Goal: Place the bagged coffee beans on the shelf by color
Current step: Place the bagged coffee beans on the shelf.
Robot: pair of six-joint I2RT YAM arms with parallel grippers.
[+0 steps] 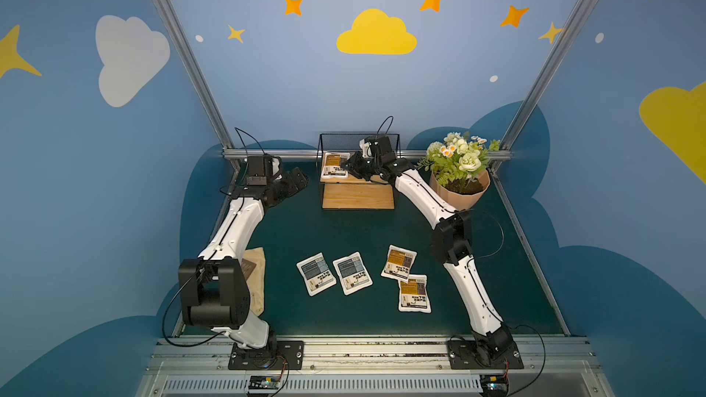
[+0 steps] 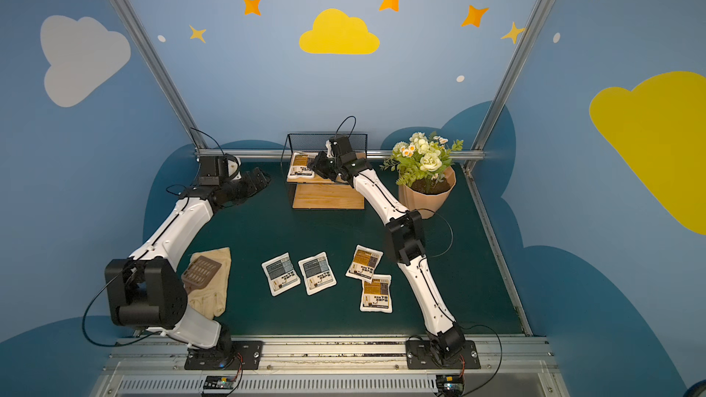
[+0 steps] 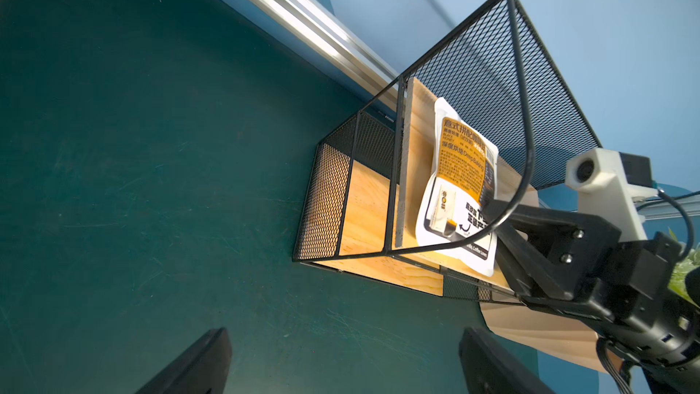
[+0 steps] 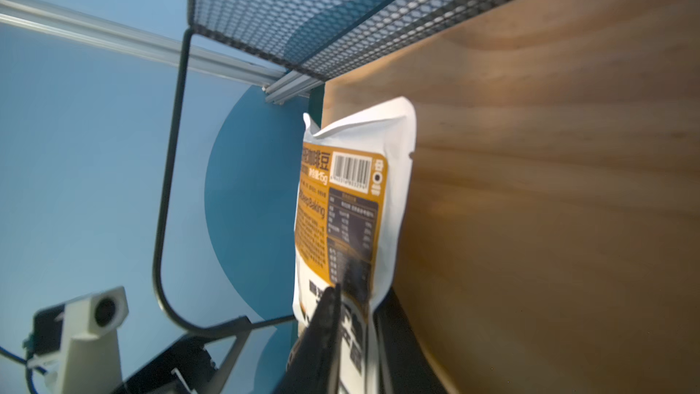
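Observation:
An orange-labelled bag of coffee beans (image 1: 331, 166) (image 4: 348, 202) lies on the upper board of the shelf (image 1: 358, 196) (image 3: 363, 214), at its left end. My right gripper (image 1: 349, 168) (image 4: 358, 297) is at that bag's near end. Its jaws are slightly open, one finger above the bag and one below. On the mat in front lie two grey-blue bags (image 1: 316, 273) (image 1: 352, 273) and two orange bags (image 1: 398, 262) (image 1: 413, 294). Left of the shelf, my left gripper (image 1: 300, 181) (image 3: 344, 335) hangs open and empty over the mat. The shelf's lower board is bare.
A tan flower pot with white flowers (image 1: 458, 185) stands right of the shelf, close behind my right arm. Cream gloves (image 2: 214, 284) with a brown comb-like piece (image 2: 200, 271) on top lie at the near left by my left arm. A metal rail (image 1: 290, 153) runs along the back.

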